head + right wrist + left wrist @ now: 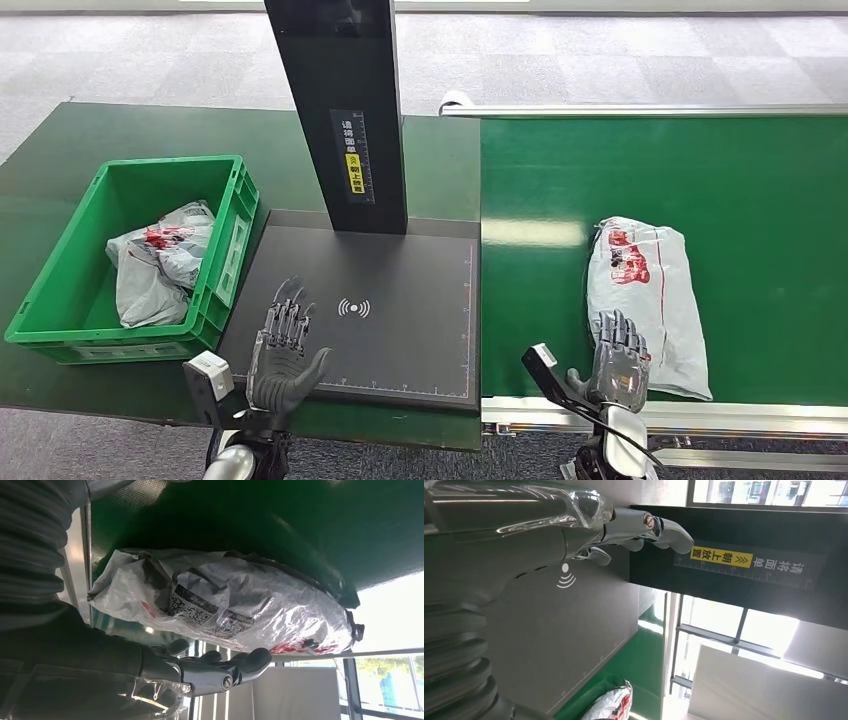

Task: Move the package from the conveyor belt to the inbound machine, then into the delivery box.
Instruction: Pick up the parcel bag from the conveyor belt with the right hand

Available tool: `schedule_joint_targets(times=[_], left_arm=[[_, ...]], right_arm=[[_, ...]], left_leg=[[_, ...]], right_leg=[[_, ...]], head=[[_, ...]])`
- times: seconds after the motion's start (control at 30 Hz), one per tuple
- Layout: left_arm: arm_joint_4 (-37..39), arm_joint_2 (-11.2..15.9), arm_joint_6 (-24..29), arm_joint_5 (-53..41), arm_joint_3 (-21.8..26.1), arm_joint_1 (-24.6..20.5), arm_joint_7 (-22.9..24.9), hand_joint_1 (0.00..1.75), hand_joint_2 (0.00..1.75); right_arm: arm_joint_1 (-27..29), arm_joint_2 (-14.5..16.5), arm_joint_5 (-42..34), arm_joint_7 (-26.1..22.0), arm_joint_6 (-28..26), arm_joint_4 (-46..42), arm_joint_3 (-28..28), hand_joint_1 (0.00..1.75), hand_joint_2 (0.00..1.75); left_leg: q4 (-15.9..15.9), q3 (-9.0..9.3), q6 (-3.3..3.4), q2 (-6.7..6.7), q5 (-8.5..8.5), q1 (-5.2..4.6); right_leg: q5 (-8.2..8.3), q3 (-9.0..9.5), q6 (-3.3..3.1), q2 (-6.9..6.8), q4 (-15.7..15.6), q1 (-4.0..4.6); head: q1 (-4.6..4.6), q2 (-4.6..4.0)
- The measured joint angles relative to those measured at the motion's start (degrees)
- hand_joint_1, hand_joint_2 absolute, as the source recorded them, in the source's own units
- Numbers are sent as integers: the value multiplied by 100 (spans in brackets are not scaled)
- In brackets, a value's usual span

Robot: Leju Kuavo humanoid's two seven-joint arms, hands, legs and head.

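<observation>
Right hand, fingers apart, just beside the grey package lying label-sideways on the green conveyor belt.

**Open pad, one post in the way**

Between your left hand and right hand the scanner pad lies flat and bare, so you can sweep low across it. The black post rises from the pad's far edge and blocks any high, far path. On the conveyor belt the package lies just ahead of your right fingers. The green crate stands beside the pad, its near wall raised, with bags inside.
</observation>
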Motion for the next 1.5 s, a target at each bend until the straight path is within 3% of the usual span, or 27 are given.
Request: schedule_joint_targets(times=[0.33,0.37,0.47,0.5,1.1,1.17,1.27,1.37,1.43,1.5], left_arm=[[-54,0,19,14,2,43,8,0,175],[-55,0,19,14,2,49,9,0,175],[-64,2,21,14,3,62,9,0,175],[-71,3,21,14,3,66,9,0,175],[-96,8,25,14,47,78,9,0,175],[-96,8,25,14,57,79,9,0,175],[-96,10,46,-4,69,80,-23,0,175],[-98,29,96,-86,78,79,-156,0,175],[-120,62,138,-172,102,85,-276,0,175],[-188,109,212,-249,159,110,-394,0,175]], right_arm=[[-22,2,178,93,-2,26,-222,0,175],[-22,2,178,98,-2,26,-239,27,175],[-14,1,171,121,-2,33,-284,158,175],[-5,1,161,125,0,40,-308,175,175],[52,31,-174,-459,-218,141,-582,175,175],[59,59,-431,-728,-227,140,-602,175,175],[145,202,-1867,-1932,299,-65,-674,175,175],[474,445,-4467,-3047,2093,-1081,-575,175,175],[764,519,-5991,-3253,3123,-2081,-335,175,175],[990,472,-6803,-3261,3537,-3104,-56,175,175]], left_leg=[[0,16,0,0,0,0],[0,16,0,0,0,0],[0,18,1,-1,-1,0],[0,17,1,-1,-1,0],[-1,3,0,-3,-1,1],[-1,2,0,-3,-1,1],[-1,-4,0,-2,-1,2],[-1,-12,-1,-3,-1,4],[-1,-19,-2,-6,1,4],[-1,-24,-3,-5,1,4]], right_leg=[[-1,15,1,-1,0,0],[-2,16,2,-1,0,0],[-2,17,3,-1,0,0],[-2,17,3,-1,-1,-1],[-3,4,3,-1,0,1],[-3,3,3,-1,0,1],[-3,0,3,0,0,2],[-3,-11,3,0,1,3],[-3,-18,3,-2,2,3],[-3,-22,3,-2,2,4]], head=[[0,0],[0,0],[0,0],[0,0],[0,0],[0,0],[1,0],[-1,0],[-3,0],[-2,0]])
